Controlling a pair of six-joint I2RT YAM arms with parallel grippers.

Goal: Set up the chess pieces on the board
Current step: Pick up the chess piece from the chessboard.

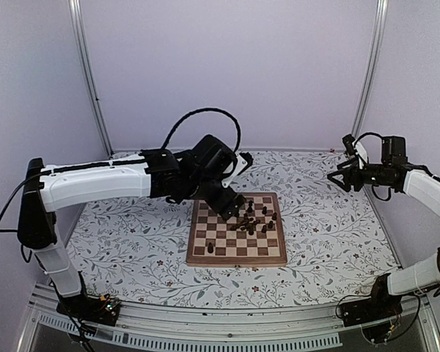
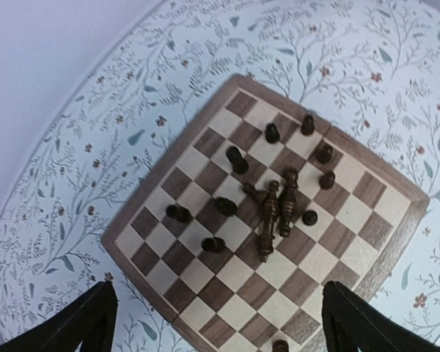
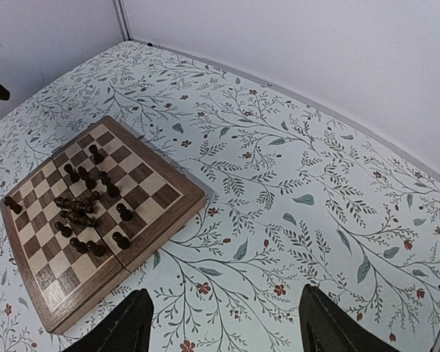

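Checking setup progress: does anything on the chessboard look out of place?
Yes. Near the middle of the board, a few taller chess pieces lie toppled together on their sides; the rest appear upright, scattered.

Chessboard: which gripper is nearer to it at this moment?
Left. The left gripper hangs open right above the chessboard, over the cluster of chess pieces. The right gripper is well off to its right, above the flowered table near the back wall.

The left gripper (image 2: 218,287) points down, jaws spread wide; the right gripper (image 3: 226,292) hangs raised, jaws apart.
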